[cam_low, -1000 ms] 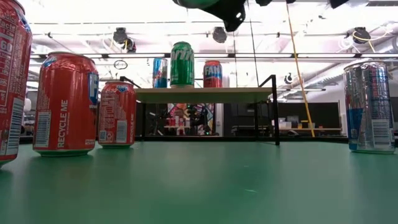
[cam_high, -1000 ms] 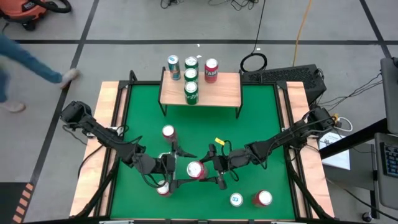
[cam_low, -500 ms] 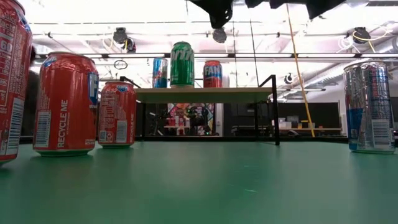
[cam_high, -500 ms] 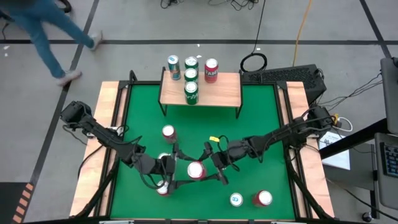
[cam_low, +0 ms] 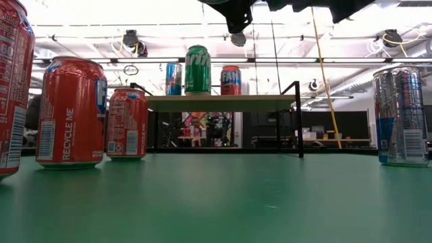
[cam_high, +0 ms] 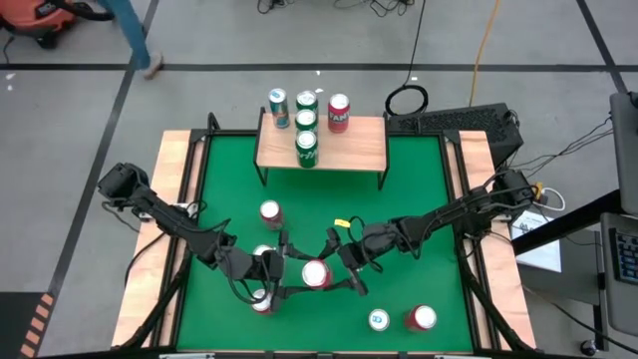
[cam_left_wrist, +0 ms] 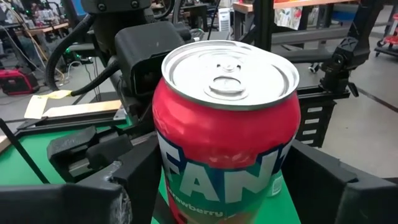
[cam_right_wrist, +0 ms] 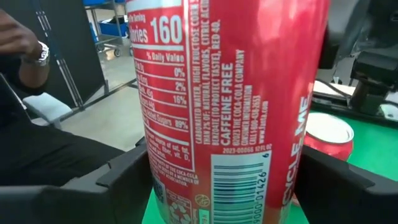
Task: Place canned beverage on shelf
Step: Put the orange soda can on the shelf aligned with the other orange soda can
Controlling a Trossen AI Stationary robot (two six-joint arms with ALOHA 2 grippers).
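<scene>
Red can (cam_high: 315, 273) stands mid-desk, raised between both pincers. Left pincer (cam_high: 290, 271) brackets can from left, fingers (cam_left_wrist: 68, 199) beside its sides; contact unclear. Right pincer (cam_high: 344, 270) brackets it from right, grip unclear. Shelf (cam_high: 349, 150) at desk's (cam_high: 419, 199) far edge carries five cans.

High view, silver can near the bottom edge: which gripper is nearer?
Right. The right gripper is up-left of the silver can; the left gripper is at the middle red can.

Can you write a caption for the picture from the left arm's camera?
A red strawberry Fanta can stands upright between the left hand's dark fingers.
</scene>
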